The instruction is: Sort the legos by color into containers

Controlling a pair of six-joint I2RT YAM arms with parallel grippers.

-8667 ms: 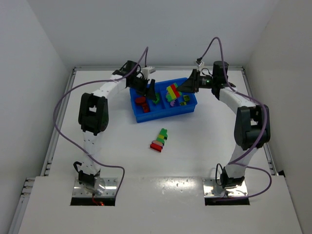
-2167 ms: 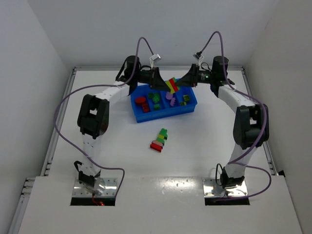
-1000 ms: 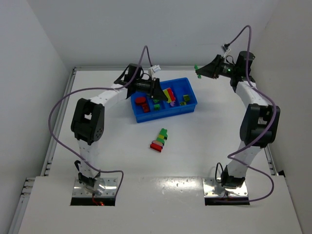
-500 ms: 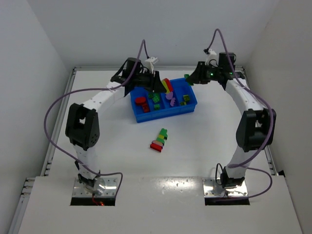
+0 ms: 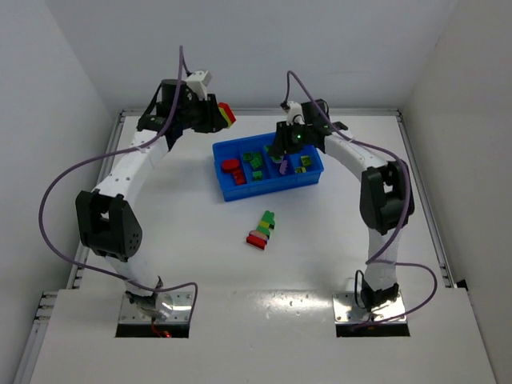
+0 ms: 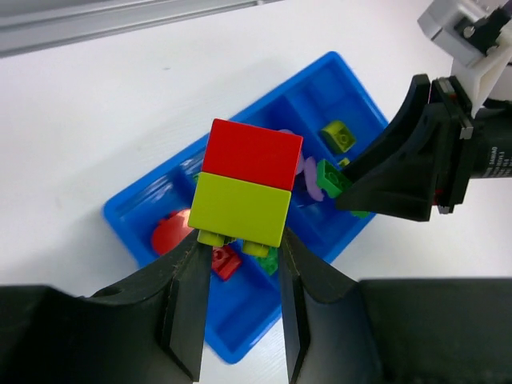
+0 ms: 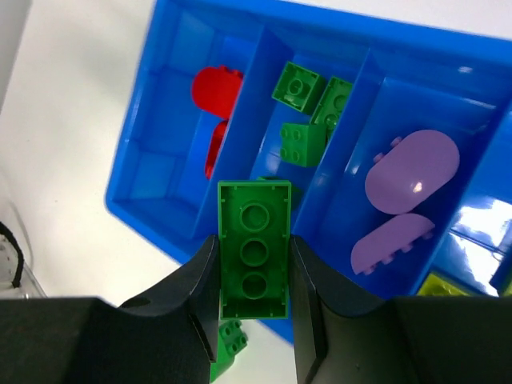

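My left gripper (image 6: 240, 252) is shut on a two-brick lego stack (image 6: 248, 184), red over yellow, held high. In the top view this left gripper (image 5: 214, 117) is left of and behind the blue tray of containers (image 5: 264, 190). My right gripper (image 7: 254, 256) is shut on a long green lego (image 7: 254, 248), hollow underside facing the camera, hanging above the tray (image 7: 160, 172) near its green compartment. From above, the right gripper (image 5: 280, 149) is over the tray's middle. The compartments hold red pieces (image 7: 216, 88), green bricks (image 7: 308, 104), purple pieces (image 7: 412, 172) and a yellow-green brick (image 6: 338, 134).
A striped multicolour lego stack (image 5: 262, 230) lies on the white table in front of the tray. White walls close in the left, right and back. Both arms arch over the back half of the table.
The left gripper has swung left, away from the tray, with the red and yellow stack in it. The right gripper has come in from the tray's right end to above the tray, still holding the green brick.
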